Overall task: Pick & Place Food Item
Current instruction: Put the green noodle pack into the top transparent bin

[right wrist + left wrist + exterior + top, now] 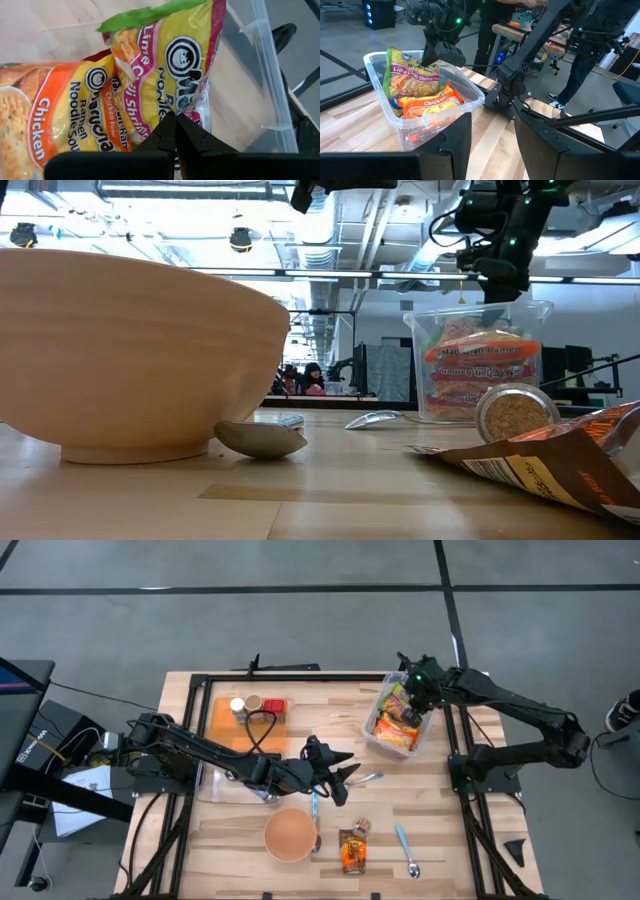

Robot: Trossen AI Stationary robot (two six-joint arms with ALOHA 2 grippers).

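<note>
Left gripper point(340, 778) at table centre, arm stretched well above the table, fingers point(451, 145) parted, holding nothing. Right gripper point(418, 698) at rear right, pointing down, fingers closed together.

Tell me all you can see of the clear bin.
The clear bin is a see-through plastic tub, open-topped, upright near the table's far right edge. Noodle packets stand packed inside: a green-topped lime chili shrimp one and orange chicken ones. The right gripper, shut, hangs over its far end.

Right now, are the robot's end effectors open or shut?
Left end effector: open, holding nothing, above the table's middle.
Right end effector: shut, empty, over the noodle packets.
</note>
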